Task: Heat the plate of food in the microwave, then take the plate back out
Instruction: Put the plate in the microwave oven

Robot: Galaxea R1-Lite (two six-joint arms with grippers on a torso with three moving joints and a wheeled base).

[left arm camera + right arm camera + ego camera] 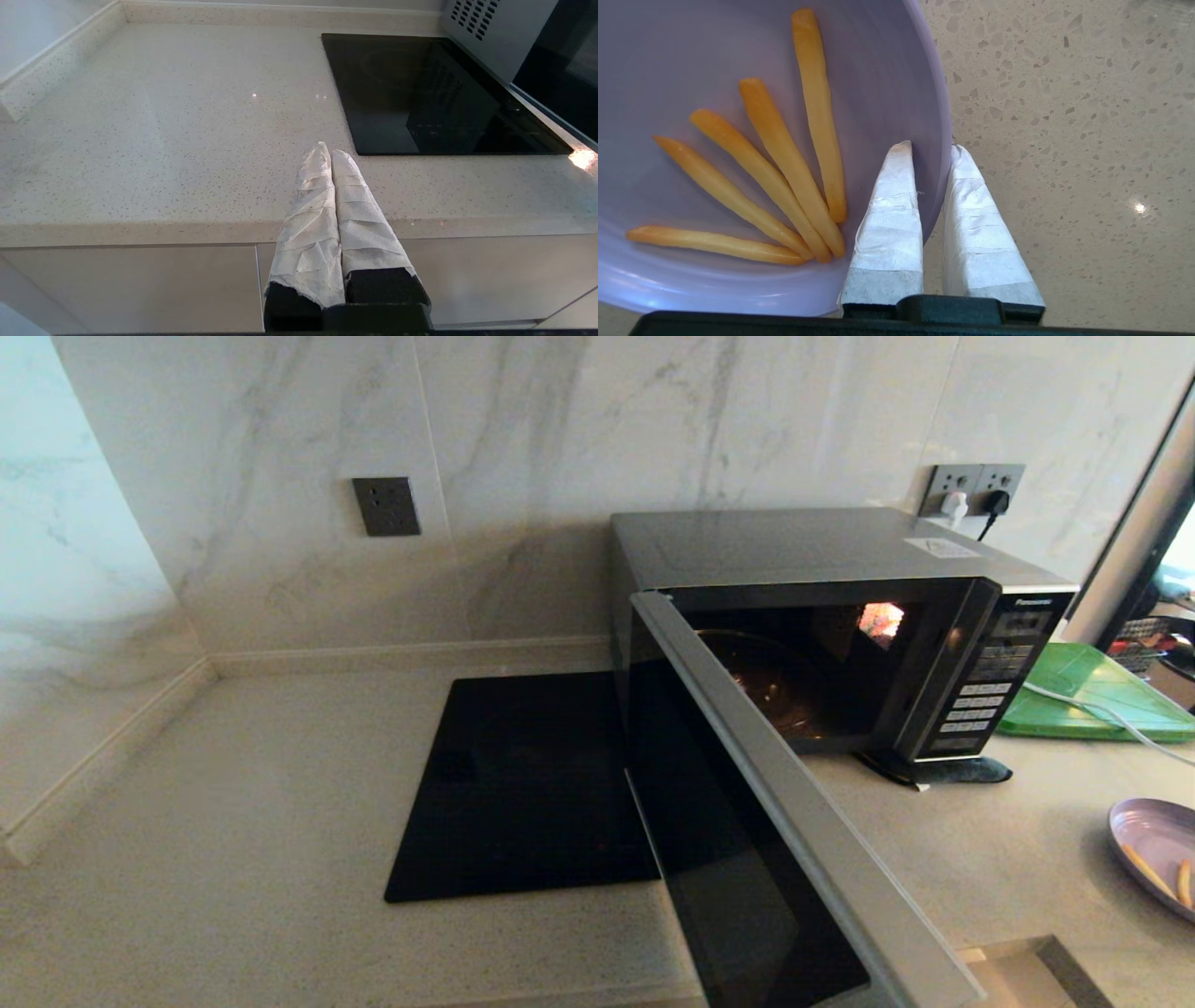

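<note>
The microwave (pixel 822 546) stands at the back of the counter with its door (pixel 747 859) swung wide toward me; the lit cavity (pixel 794 681) shows only its glass turntable. The plate of food (pixel 1158 854) rests on the counter at the far right, half cut off by the picture's edge. In the right wrist view the lilac plate (pixel 691 56) holds several yellow fries (pixel 784 158). My right gripper (pixel 931 148) is shut on its rim, one finger inside and one outside. My left gripper (pixel 331 150) is shut and empty over the counter's front edge, near the cooktop (pixel 430 93).
The black cooktop (pixel 523 784) lies left of the microwave, partly behind the open door. A green tray (pixel 1092 695) with a white cable (pixel 1102 714) across it sits right of the microwave. A recess (pixel 1027 971) cuts into the counter's front right.
</note>
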